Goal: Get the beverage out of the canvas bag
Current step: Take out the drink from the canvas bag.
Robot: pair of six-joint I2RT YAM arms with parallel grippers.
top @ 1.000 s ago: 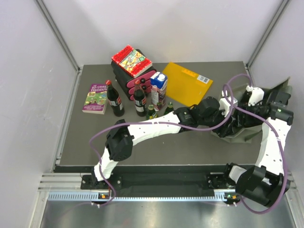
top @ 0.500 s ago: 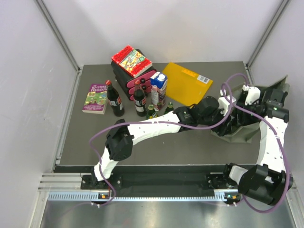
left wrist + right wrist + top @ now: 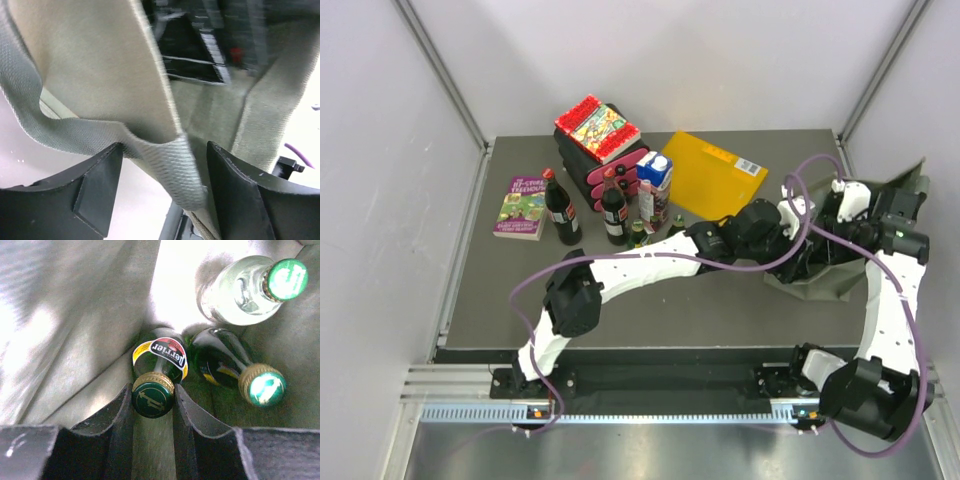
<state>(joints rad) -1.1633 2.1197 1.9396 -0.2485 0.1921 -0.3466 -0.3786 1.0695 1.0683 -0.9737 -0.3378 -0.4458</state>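
The left fingers [image 3: 162,150] stand wide apart, a fold of the canvas bag [image 3: 95,60] lying loose between them, not pinched. The right fingers [image 3: 152,396] are deep inside the bag, closed on the cap of a green bottle [image 3: 161,354]. To their right sit a second green bottle [image 3: 220,357] and a clear bottle [image 3: 232,290]. The held bottle is not out yet; I judge the lift remains.

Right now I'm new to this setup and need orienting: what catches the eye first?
Inside the bag, the right gripper pinches the green cap of a Perrier bottle, two more bottles beside it. The left gripper, open, straddles the bag's cloth edge at the table's right edge.
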